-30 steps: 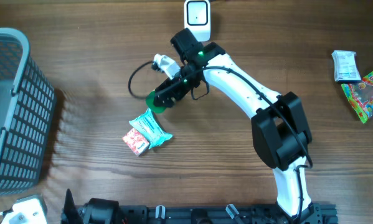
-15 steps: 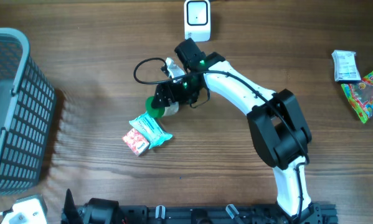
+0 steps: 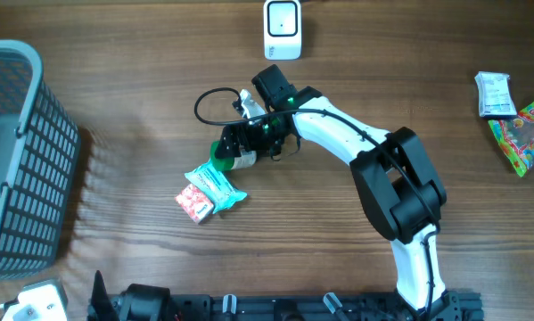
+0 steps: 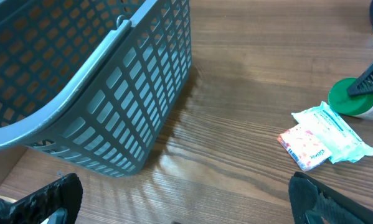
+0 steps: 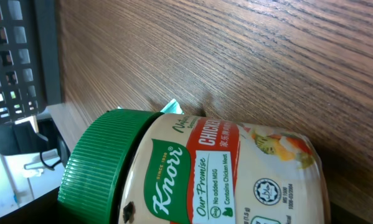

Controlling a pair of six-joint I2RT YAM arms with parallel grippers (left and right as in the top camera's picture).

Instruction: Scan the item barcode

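The jar (image 3: pixel 242 162), a Knorr chicken seasoning jar with a green lid (image 3: pixel 217 150), is near the middle of the table (image 3: pixel 115 53), lying on its side. Its long axis runs roughly left to right, with the lid toward the left edge and the base toward the right. The right gripper (image 3: pixel 238 147) sits directly over the jar, which fills the right wrist view with the logo side of its label up. No barcode shows there. The jaws stand wide about this broad jar, but I cannot tell whether they are clamped on it or loose around it. Touching or just beside the lid, on its near side, lie a teal packet (image 3: pixel 217 181) and a pink sachet (image 3: pixel 195 202). The scanner (image 3: pixel 283 29) stands at the far edge, beyond the jar and a little to its right, so the coming move likely means lifting the jar that way and turning the barcode to face it. The right arm is plainly the nearer. The left gripper (image 4: pixel 186 211) hangs wide and empty by the near-left corner, beside the basket (image 3: pixel 17 160) at the left edge. Two snack packs (image 3: pixel 494 94) lie close together at the right edge.
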